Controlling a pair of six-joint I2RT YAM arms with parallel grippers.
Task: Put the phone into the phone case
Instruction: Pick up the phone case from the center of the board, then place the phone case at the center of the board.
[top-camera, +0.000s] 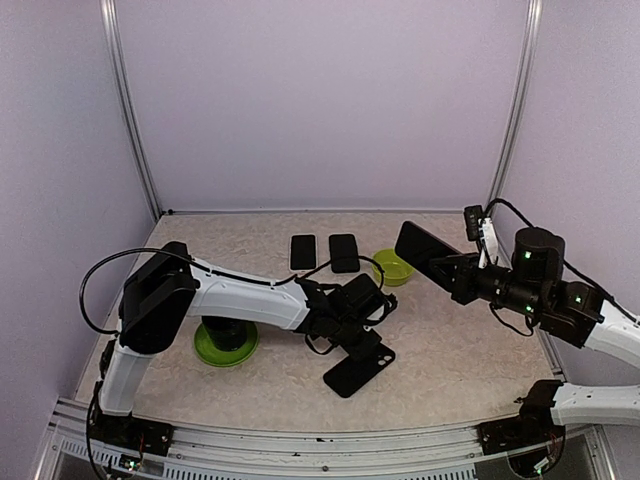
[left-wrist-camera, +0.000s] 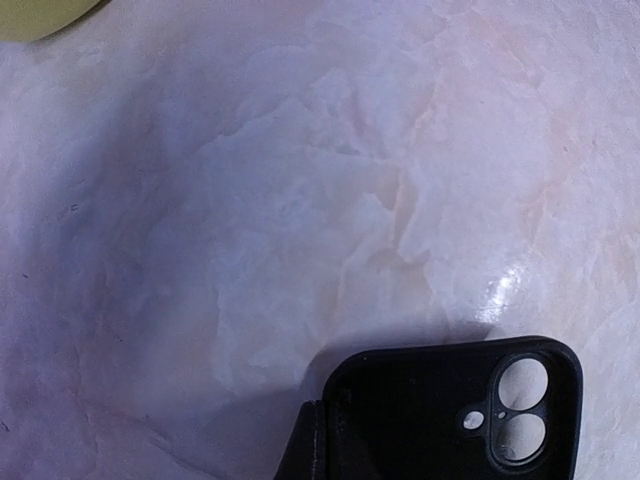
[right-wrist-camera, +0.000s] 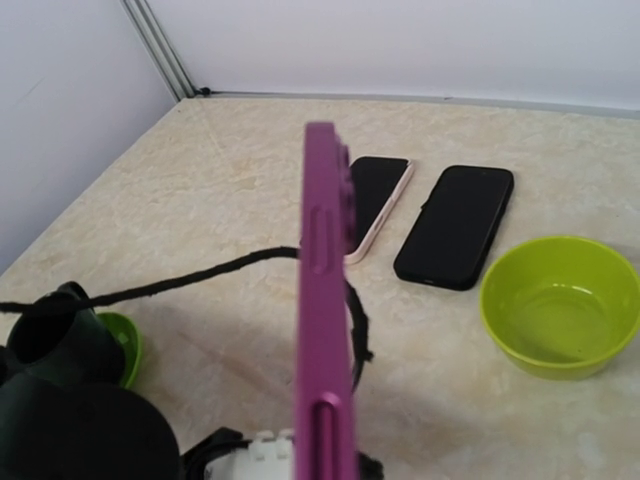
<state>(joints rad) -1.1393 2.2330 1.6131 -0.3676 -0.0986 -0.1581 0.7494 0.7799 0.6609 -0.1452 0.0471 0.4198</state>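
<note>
One phone (right-wrist-camera: 322, 320) clamped in right end effector (top-camera: 461, 273) | left end effector (top-camera: 362, 338), on case (left-wrist-camera: 440, 415): unclear

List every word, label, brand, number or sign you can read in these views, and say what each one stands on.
No readable text in any view.
black phone case: only camera cut-outs, no lettering visible.
purple phone: seen edge-on, no marking shows.
pink-edged phone: dark blank screen.
black phone: dark blank screen.
green bowl: plain, no label.
</note>
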